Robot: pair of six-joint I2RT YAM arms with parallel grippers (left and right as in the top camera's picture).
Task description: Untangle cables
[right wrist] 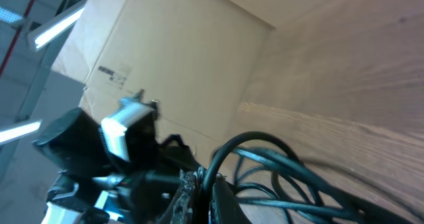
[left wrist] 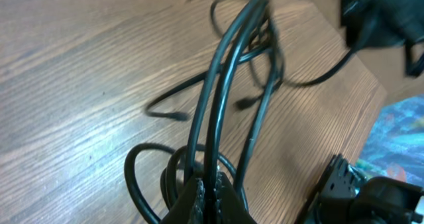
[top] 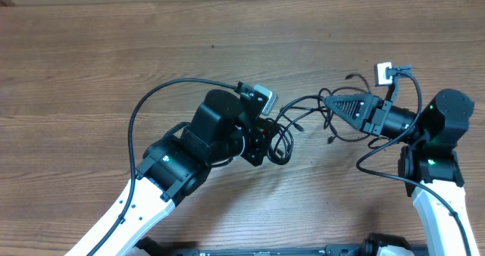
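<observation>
- Overhead: the cables (top: 303, 102) hang as a loose knot above the wooden table (top: 114, 51), between the two arms and nearer the right side.
- The left pincer (top: 263, 144) meets the knot's lower left loops. The right pincer (top: 332, 102) points in from the right, with its tip at the bundle's upper edge.
- A few free ends with small plugs trail out below the right pincer. Judgement: gripping on opposite sides lets the arms draw apart and open the tangle.
- Left wrist: the left pincer (left wrist: 209, 201) is clamped together on two or three cable strands (left wrist: 222, 78), which rise straight from between the fingers and look taut.
- Slack loops hang in the air on either side of the held strands, and one small plug lies free to their left.
- The right arm (left wrist: 374, 15) is a dark blur at the far end of the strands.
- Right wrist: the picture is tilted and soft. The right pincer (right wrist: 199, 194) looks closed on the cables (right wrist: 265, 151), and curved strands arch out from between its fingers.
- The left arm (right wrist: 99, 158), with its white camera block, sits opposite, in front of a cardboard box (right wrist: 179, 58).
- Judgement: the knot looks unresolved. Several loops cross between the two grips, so the pull needs to be gentle or it will tighten them.
</observation>
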